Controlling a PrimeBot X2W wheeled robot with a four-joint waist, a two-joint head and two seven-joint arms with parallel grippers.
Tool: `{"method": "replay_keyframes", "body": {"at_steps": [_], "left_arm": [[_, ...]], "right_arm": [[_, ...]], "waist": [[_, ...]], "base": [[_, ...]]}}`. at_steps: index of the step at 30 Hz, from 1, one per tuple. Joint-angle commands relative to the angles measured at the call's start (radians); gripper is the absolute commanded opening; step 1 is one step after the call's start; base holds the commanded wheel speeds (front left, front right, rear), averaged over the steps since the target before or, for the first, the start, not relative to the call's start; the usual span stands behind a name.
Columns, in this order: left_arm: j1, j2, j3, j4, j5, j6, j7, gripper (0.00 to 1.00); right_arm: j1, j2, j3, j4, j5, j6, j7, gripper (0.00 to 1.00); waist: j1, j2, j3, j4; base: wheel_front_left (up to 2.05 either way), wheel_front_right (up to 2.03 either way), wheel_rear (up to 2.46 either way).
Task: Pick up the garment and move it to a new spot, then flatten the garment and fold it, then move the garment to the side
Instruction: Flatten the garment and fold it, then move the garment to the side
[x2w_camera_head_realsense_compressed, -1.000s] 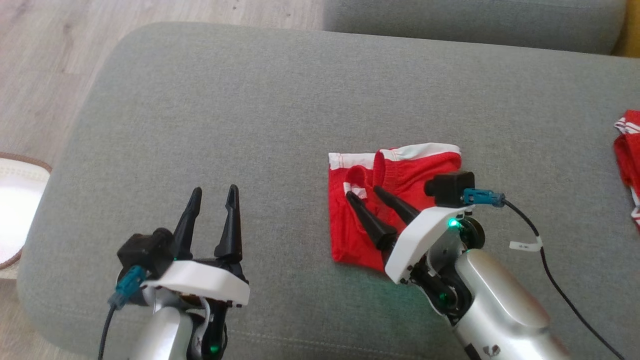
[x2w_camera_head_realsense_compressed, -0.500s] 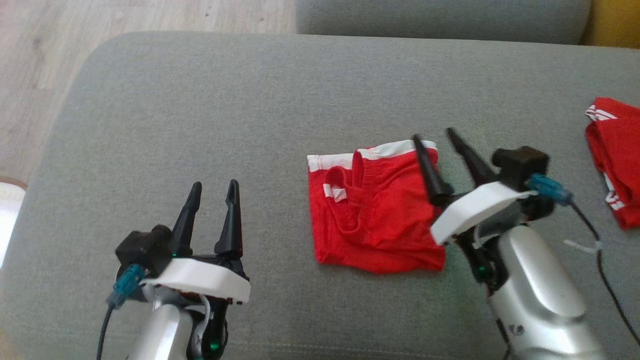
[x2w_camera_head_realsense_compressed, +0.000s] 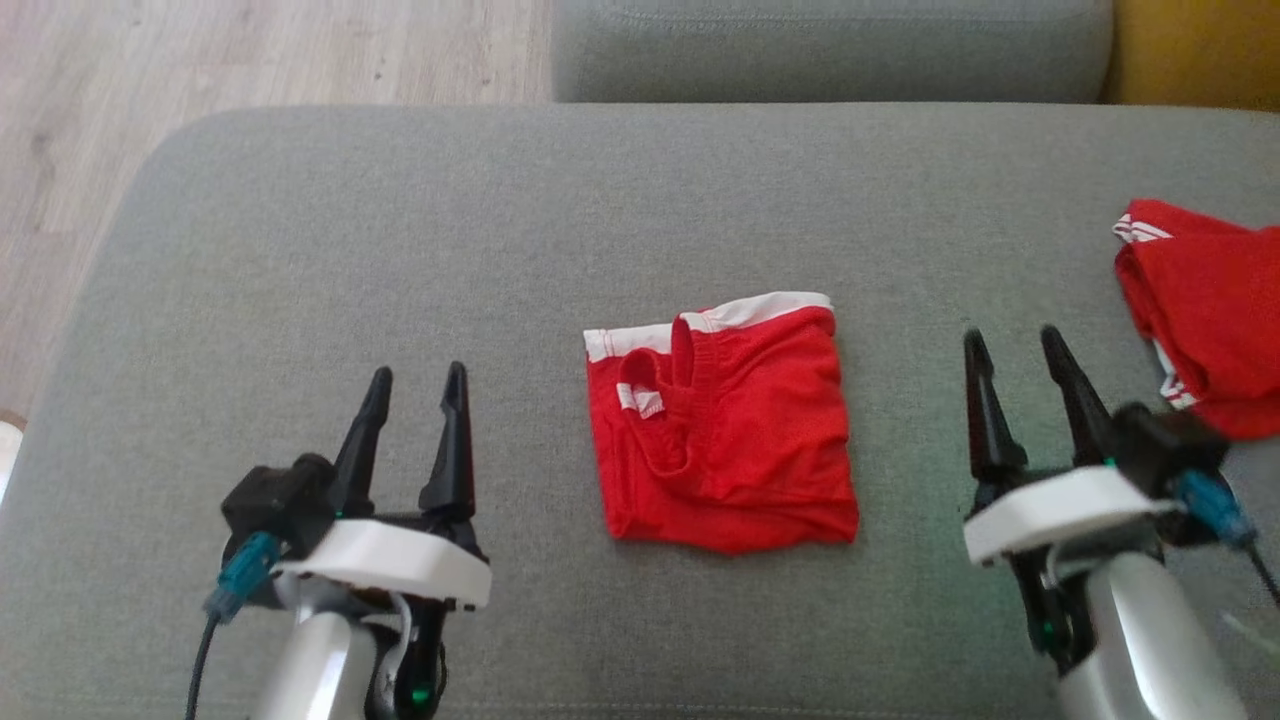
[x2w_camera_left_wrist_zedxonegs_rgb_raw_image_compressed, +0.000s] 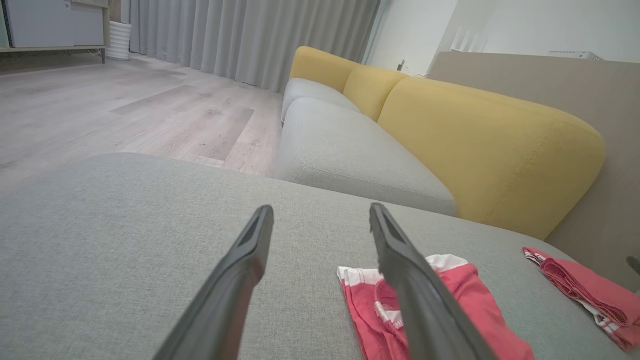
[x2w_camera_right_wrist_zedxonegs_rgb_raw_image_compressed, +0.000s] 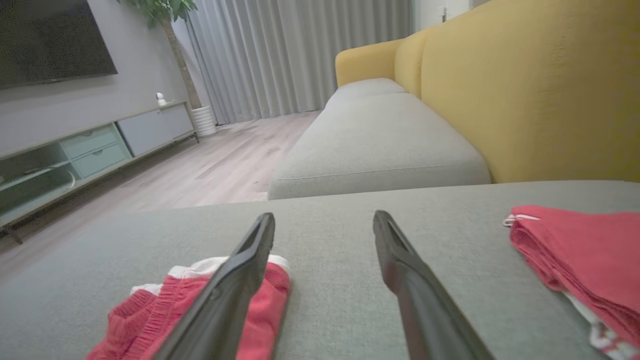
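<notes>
I see left gripper (x2w_camera_head_realsense_compressed: 419, 369) and right gripper (x2w_camera_head_realsense_compressed: 1011, 333) spread wide, empty. Folded red shorts (x2w_camera_head_realsense_compressed: 725, 425) lie between them, touching neither. Another red garment (x2w_camera_head_realsense_compressed: 1200, 320) sits right of the right jaws.

The second red garment (x2w_camera_head_realsense_compressed: 1205, 330) runs off the head view's right edge, and in the left wrist view the left tool (x2w_camera_left_wrist_zedxonegs_rgb_raw_image_compressed: 321, 207) covers part of the folded garment (x2w_camera_left_wrist_zedxonegs_rgb_raw_image_compressed: 462, 287).

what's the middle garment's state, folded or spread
Folded: the garment lies as a compact rectangle on the cushion, with layers overlapping below its white waistband.
</notes>
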Motion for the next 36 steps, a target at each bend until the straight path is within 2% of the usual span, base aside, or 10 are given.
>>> {"method": "replay_keyframes", "body": {"at_steps": [1,15,36], "left_arm": [[-0.009,0.002,0.049,-0.028,0.015,0.002,-0.012,1.0],[0.023,0.002,0.085,-0.003,0.036,-0.009,-0.012,1.0],[0.011,0.002,0.094,0.024,0.044,-0.01,-0.012,1.0]], "right_arm": [[0.007,0.009,-0.002,-0.039,-0.033,0.007,-0.032,1.0],[0.058,0.009,-0.031,-0.029,-0.05,0.007,-0.073,1.0],[0.041,0.009,-0.031,-0.022,-0.084,0.007,-0.04,1.0]], "waist": [[0.0,0.0,-0.014,-0.006],[0.0,0.0,-0.037,-0.01],[0.0,0.0,-0.019,-0.002]], "base": [[0.0,0.0,0.0],[0.0,0.0,0.0],[0.0,0.0,0.0]]}}
